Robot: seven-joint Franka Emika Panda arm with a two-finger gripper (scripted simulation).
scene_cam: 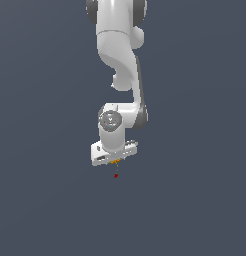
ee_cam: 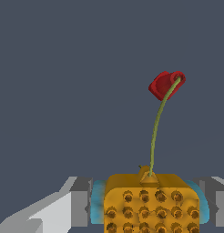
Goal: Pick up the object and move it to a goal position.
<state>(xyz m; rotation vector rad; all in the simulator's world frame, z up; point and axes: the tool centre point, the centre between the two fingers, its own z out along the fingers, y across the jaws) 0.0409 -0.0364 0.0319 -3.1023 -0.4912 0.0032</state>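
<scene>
The object (ee_cam: 150, 200) is an orange-yellow knobbly block with teal side pieces. A thin green stalk rises from it and ends in a red cap (ee_cam: 166, 85). In the wrist view it sits between grey fingers (ee_cam: 79, 207), which press its teal sides. In the exterior view the object (scene_cam: 114, 162) is a tiny orange speck under the white hand, with its red dot (scene_cam: 115, 175) hanging just below. My gripper (scene_cam: 114, 161) is shut on it, at the end of the white arm (scene_cam: 117, 55) that reaches down from above.
A plain dark blue-grey surface (scene_cam: 45, 200) fills the rest of both views. No other objects or edges show.
</scene>
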